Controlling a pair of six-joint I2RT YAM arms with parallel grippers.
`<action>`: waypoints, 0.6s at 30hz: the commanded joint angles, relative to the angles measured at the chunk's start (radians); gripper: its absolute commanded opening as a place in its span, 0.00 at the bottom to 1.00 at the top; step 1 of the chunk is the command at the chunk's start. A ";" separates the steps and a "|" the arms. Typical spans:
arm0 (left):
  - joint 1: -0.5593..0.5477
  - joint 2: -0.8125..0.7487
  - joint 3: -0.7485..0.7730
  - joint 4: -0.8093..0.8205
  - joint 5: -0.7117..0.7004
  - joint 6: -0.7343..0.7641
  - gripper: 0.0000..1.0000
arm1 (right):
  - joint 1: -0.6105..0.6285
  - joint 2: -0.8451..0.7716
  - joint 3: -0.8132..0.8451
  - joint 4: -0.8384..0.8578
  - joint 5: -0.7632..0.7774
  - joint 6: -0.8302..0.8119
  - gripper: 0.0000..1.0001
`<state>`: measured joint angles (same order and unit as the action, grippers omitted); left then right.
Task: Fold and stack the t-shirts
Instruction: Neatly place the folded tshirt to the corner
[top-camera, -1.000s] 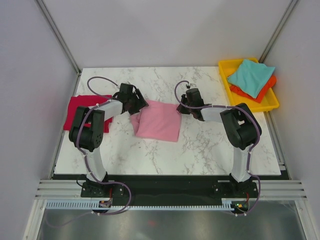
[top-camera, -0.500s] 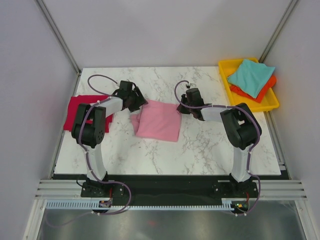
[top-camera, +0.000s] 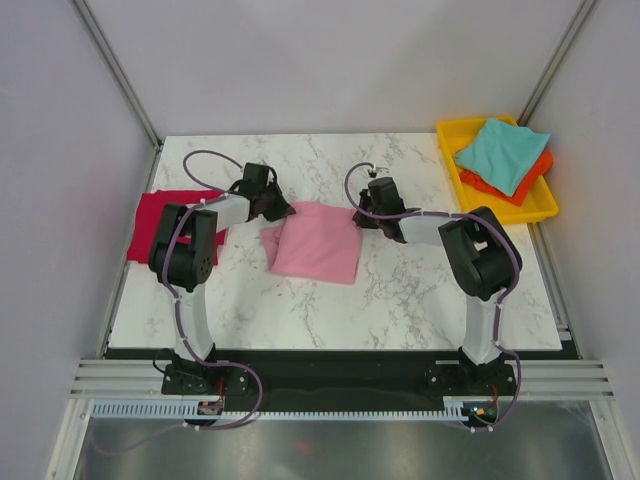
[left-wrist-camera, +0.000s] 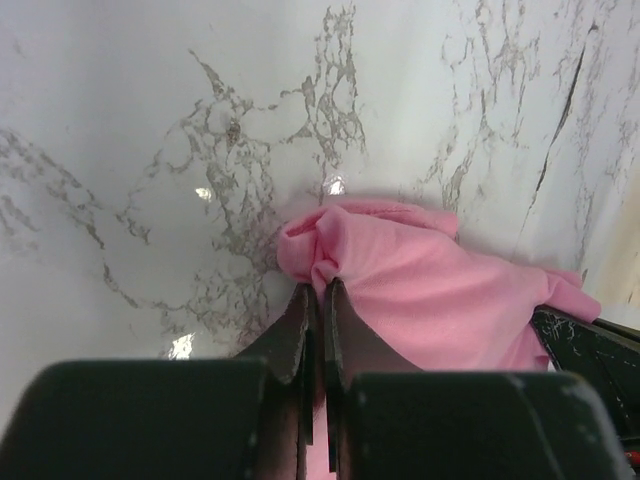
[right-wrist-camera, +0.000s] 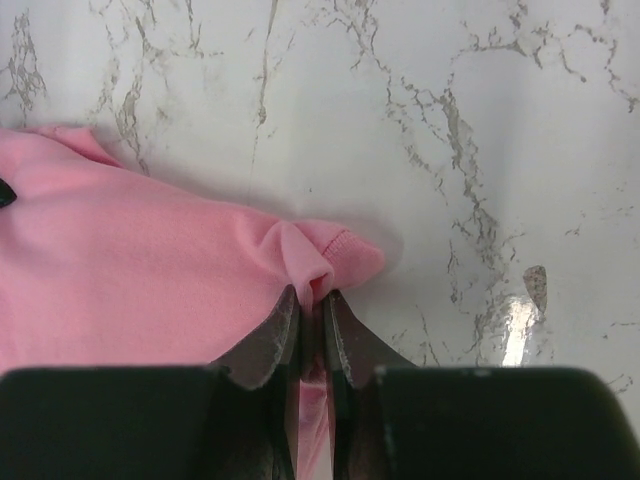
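A folded light pink t-shirt (top-camera: 315, 243) lies on the middle of the marble table. My left gripper (top-camera: 283, 208) is shut on its far left corner, where the pink cloth (left-wrist-camera: 400, 270) bunches between the jaws (left-wrist-camera: 320, 287). My right gripper (top-camera: 357, 215) is shut on the far right corner, a pinched fold of the pink t-shirt (right-wrist-camera: 150, 270) at its tips (right-wrist-camera: 312, 295). A crimson red t-shirt (top-camera: 150, 220) lies flat at the left edge, partly under the left arm. The teal t-shirt (top-camera: 500, 152) sits on the orange t-shirt (top-camera: 525, 183) at the back right.
A yellow plastic tray (top-camera: 545, 208) at the back right corner holds the teal and orange shirts. Both arms reach inward over the table towards the pink shirt. Grey walls stand close on the left, right and back.
The left gripper has moved a little to the right and closed onto the pink shirt's far left corner. The right gripper has stayed shut on its corner.
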<state>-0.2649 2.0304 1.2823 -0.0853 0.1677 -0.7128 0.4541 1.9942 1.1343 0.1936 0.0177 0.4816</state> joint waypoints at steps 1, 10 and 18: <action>-0.005 -0.007 -0.043 0.067 0.079 0.024 0.02 | 0.041 -0.023 0.010 -0.056 0.036 -0.051 0.00; -0.005 -0.249 -0.216 0.119 -0.014 0.024 0.02 | 0.049 -0.185 -0.108 0.046 0.038 -0.044 0.00; -0.005 -0.510 -0.356 0.144 -0.082 0.024 0.02 | 0.075 -0.308 -0.182 0.090 0.019 -0.020 0.00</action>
<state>-0.2749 1.6089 0.9588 0.0078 0.1490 -0.7128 0.5152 1.7523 0.9730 0.2321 0.0395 0.4507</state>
